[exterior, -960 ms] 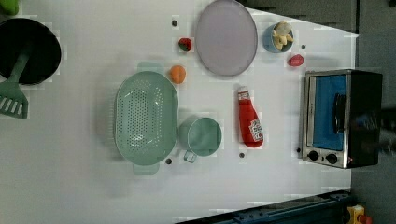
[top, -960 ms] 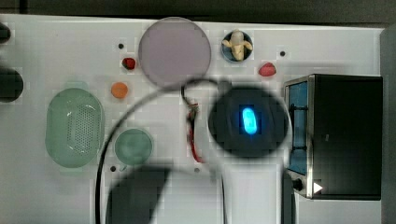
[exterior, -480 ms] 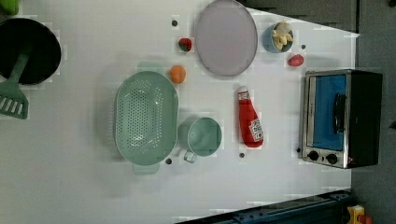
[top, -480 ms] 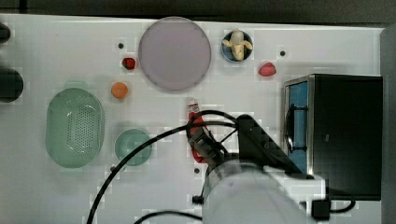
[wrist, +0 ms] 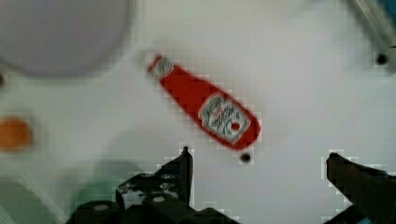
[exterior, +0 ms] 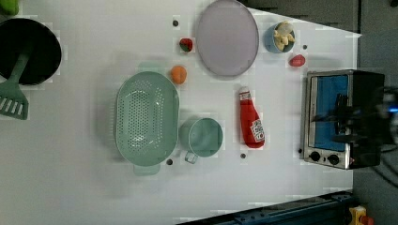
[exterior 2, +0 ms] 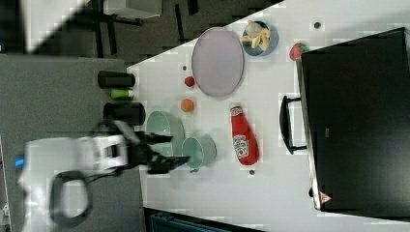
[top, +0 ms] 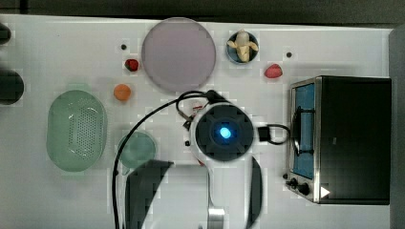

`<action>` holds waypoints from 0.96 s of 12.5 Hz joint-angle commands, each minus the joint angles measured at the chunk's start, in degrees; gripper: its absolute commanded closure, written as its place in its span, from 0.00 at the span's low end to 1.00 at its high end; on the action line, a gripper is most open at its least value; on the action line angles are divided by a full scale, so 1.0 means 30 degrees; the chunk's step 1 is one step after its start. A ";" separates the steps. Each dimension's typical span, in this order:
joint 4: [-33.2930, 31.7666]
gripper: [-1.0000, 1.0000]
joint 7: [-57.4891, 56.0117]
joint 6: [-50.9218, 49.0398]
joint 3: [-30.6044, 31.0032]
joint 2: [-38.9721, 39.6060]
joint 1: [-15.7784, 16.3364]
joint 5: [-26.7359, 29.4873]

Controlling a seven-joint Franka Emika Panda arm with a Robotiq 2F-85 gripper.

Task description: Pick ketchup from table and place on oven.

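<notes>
Currently hovering above the bench [exterior: 94,187] with end effector [wrist: 259,161] spread wide, holding nothing. Ketchup [wrist: 204,108] lying flat on the bench just ahead of the fingertips, long axis skewed to the finger line, cap pointing away from the oven [exterior: 340,117]. Needs wrist rotation before descent.

One ketchup [exterior: 251,123], two strawberries [exterior: 186,44]

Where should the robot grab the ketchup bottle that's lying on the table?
Probably across the wide middle of the ketchup bottle, near its label, coming straight down from above. It lies flat on the table, so its long sides are free for the open hand.
</notes>
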 commanded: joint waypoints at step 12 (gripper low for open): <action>-0.2782 0.00 -1.1860 0.9840 0.0342 0.8493 0.0220 0.0013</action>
